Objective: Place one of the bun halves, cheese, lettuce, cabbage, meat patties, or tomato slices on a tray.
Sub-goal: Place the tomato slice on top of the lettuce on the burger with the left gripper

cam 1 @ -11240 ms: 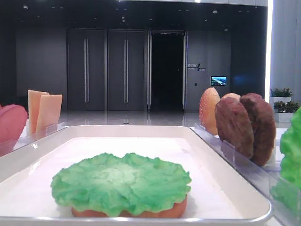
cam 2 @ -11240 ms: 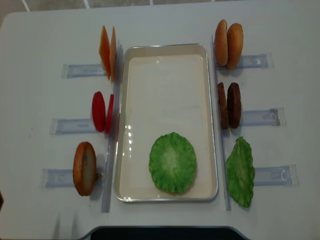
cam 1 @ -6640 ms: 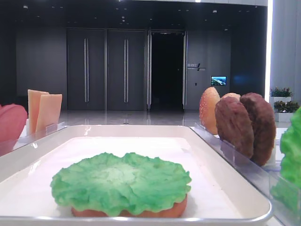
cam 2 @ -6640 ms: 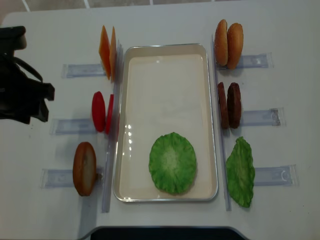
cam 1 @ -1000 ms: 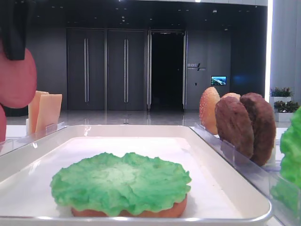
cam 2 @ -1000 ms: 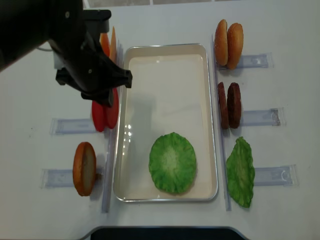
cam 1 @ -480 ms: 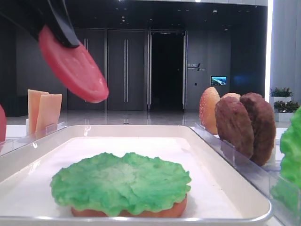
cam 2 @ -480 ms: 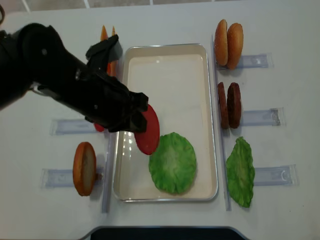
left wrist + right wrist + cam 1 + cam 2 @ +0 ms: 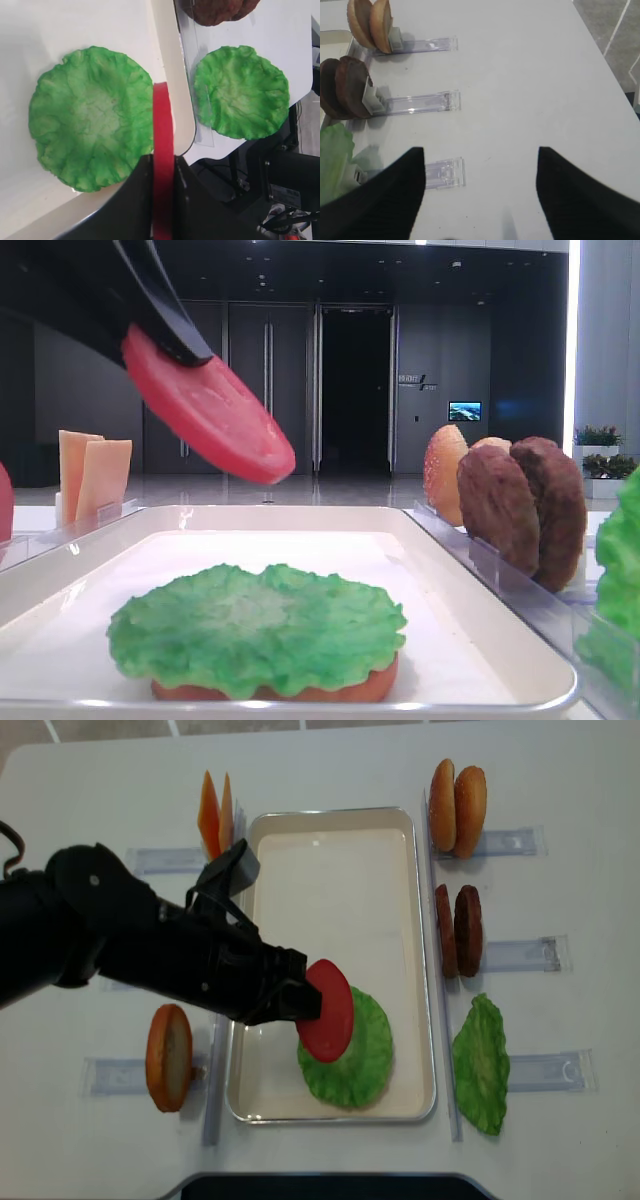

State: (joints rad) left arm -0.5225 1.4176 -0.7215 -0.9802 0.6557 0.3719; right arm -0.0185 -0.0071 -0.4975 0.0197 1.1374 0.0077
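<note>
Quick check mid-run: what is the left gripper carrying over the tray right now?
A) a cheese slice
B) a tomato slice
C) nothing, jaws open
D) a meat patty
B: the left gripper is shut on a flat red tomato slice, held above the lettuce in the tray.

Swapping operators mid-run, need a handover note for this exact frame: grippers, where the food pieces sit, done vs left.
Left gripper: shut on a flat red tomato slice, held tilted in the air over the large white rectangular tray.
Right gripper: open, empty, over bare table by the clear racks.
On the tray: ruffled bright green lettuce leaf lying on an orange-tan bun half.
In the racks: pale orange cheese slices, one bun half, two seeded bun halves, two dark brown meat patties, a second green leaf.
Done: slice picked and carried over the lettuce.
Left: lower and release it.
</note>
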